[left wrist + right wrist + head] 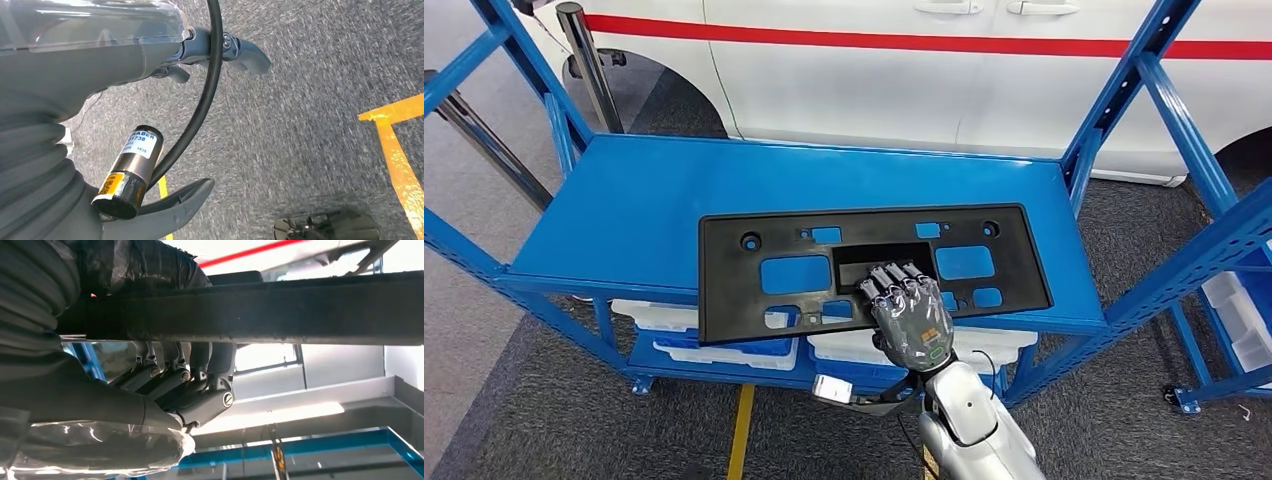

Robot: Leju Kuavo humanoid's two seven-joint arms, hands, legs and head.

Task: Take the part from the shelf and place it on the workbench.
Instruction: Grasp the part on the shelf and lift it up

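While the black part is held up above the blue shelf, its near edge jutting past the shelf's front lip, the right hand grips that edge, fingers hooked through the centre opening. Left hand hangs over grey floor, fingers apart, holding nothing.
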